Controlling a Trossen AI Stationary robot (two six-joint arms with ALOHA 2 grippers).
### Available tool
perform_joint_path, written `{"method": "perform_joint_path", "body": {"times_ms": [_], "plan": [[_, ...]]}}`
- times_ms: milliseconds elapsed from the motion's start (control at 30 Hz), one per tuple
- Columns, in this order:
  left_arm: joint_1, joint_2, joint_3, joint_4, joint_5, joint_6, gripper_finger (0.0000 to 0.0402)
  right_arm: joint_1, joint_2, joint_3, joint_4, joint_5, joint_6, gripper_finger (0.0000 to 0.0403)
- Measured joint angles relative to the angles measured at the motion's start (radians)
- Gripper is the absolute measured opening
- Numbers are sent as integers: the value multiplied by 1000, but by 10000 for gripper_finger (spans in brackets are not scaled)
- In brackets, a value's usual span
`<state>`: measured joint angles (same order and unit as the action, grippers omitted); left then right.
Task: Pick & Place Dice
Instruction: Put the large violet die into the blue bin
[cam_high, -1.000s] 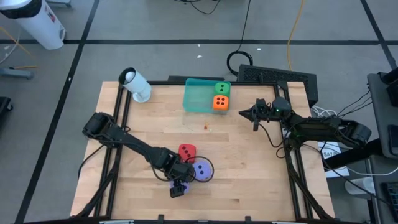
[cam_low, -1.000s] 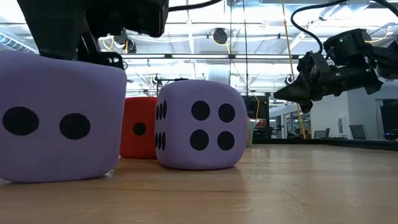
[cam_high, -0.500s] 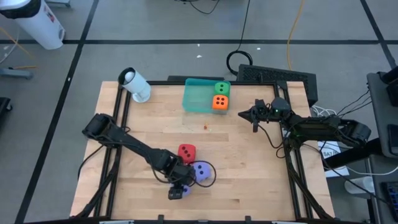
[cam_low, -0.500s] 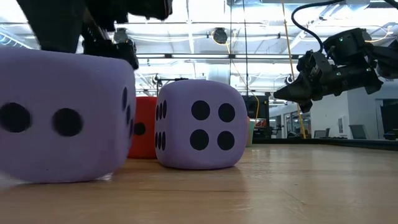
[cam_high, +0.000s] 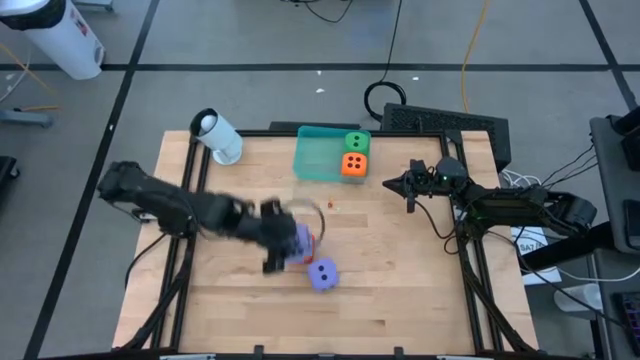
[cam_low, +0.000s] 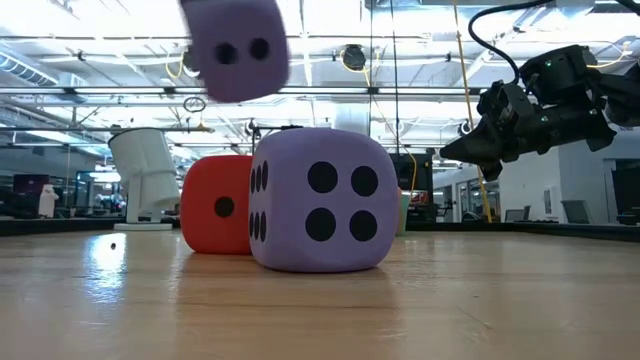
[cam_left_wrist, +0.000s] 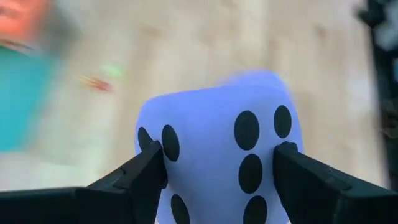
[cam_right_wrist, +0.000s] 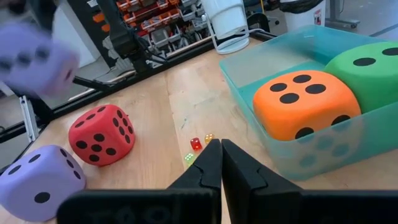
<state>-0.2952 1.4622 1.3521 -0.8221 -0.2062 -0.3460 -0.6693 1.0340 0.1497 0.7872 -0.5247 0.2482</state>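
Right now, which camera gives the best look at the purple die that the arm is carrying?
The left wrist view: the carried purple die fills the picture, sharp, pips showing, pinched between the left gripper jaws. The high view shows it as a blur above the red die. The low view and right wrist view show it blurred, up in the air.

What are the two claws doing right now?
Left gripper: closed on a purple die, lifted off the table.
Right gripper: shut, empty.

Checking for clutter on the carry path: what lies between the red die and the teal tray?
Three tiny dice on bare wood, between red die and teal tray; right wrist view.
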Motion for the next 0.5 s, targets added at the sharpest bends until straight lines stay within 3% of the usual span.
{"method": "perform_joint_path", "body": {"times_ms": [200,500], "plan": [[294,-103,2,120,-6,259,257,0,0,0,0,0,1,0],[728,-57,2,350,253,508,257,3,0,0,-9,3,-1,0]]}}
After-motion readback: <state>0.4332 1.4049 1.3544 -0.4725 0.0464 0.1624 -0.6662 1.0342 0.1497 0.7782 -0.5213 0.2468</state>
